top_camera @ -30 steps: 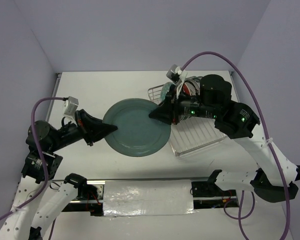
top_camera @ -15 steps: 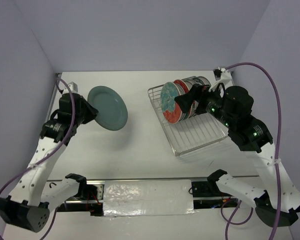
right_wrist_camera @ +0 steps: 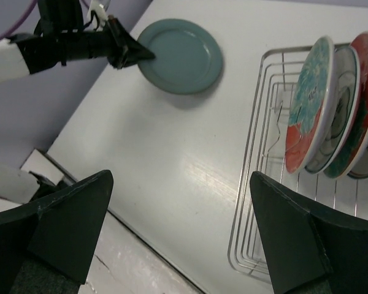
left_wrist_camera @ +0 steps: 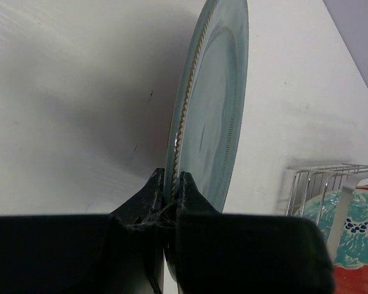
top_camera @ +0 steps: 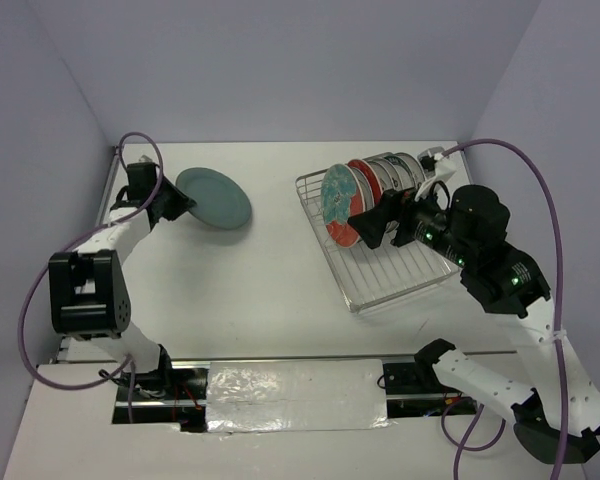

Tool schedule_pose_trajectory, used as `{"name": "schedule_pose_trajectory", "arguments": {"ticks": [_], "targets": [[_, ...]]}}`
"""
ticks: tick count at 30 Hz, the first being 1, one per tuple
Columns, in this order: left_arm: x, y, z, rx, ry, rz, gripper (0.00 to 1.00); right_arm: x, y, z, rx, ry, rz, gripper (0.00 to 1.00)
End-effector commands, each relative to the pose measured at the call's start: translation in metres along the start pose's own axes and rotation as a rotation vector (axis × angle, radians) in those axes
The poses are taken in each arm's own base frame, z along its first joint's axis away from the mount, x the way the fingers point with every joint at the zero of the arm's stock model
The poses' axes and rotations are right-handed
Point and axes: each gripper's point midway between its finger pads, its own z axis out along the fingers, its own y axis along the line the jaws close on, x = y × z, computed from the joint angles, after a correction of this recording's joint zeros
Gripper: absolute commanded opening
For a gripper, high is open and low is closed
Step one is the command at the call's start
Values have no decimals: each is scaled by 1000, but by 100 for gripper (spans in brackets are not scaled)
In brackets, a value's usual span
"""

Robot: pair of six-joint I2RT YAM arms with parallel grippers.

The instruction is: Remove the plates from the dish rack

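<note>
I'm clamping my left gripper (left_wrist_camera: 170,184) on the rim of the teal plate (top_camera: 215,197), holding it tilted near the far-left corner of the white table (top_camera: 260,290). My right gripper (top_camera: 366,224) is hanging open beside the dish rack (top_camera: 395,278), with at least 3 plates (right_wrist_camera: 310,104) standing inside. That thin edge-grip risks slipping, and the purple walls (top_camera: 280,60) are crowding close.

A wire dish rack (top_camera: 395,270) stands on the white worktop (top_camera: 270,290). A row of plates (top_camera: 352,196) stands on edge along the rack's far end, and the frontmost one is patterned in teal and red. The right hand (top_camera: 366,224) hangs over the rack, just beside that front plate. Well to the left of the rack, the left hand (top_camera: 180,200) pinches the left rim of a plain teal plate (top_camera: 218,197), which looks tilted.
</note>
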Motion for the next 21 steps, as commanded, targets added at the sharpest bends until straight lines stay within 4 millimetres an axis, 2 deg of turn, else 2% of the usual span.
{"name": "schedule_pose_trajectory", "arguments": {"ticks": [1, 3, 7, 8, 10, 11, 13, 14, 15, 16, 17, 18, 19, 20, 21], "targets": [[-50, -70, 1, 306, -105, -12, 2, 18, 3, -2, -48, 49, -31, 100], [-47, -60, 13, 277, -87, -33, 12, 25, -2, 2, -36, 70, -41, 100], [-26, -24, 44, 203, -12, -96, 28, 38, -13, 12, -1, 109, -41, 100], [-22, -19, 48, 193, 3, -105, 36, 38, -13, 14, -1, 109, -42, 100], [-8, 0, 61, 135, 49, -136, 44, 36, -21, 20, 43, 107, -44, 100], [0, 10, 63, 89, 80, -148, 57, 36, -30, 24, 99, 130, -45, 100], [12, 33, 69, -14, 105, -172, 69, 36, -47, 32, 186, 163, -68, 100], [17, 43, 70, -56, 119, -179, 79, 34, -58, 36, 245, 175, -91, 100], [27, 55, 67, -120, 155, -189, 82, 37, -65, 38, 275, 205, -117, 100], [29, 65, 66, -168, 151, -189, 86, 36, -71, 50, 307, 234, -131, 99], [31, 72, 64, -204, 154, -188, 92, 34, -84, 52, 375, 247, -155, 99], [36, 82, 56, -266, 180, -187, 95, 32, -92, 63, 413, 269, -174, 96], [32, 93, 52, -334, 158, -177, 100, 31, -100, 67, 454, 281, -191, 94], [28, 96, 47, -367, 150, -166, 100, 26, -116, 67, 549, 281, -220, 93], [33, 97, 34, -402, 181, -159, 99, 25, -124, 77, 590, 303, -236, 92]]}}
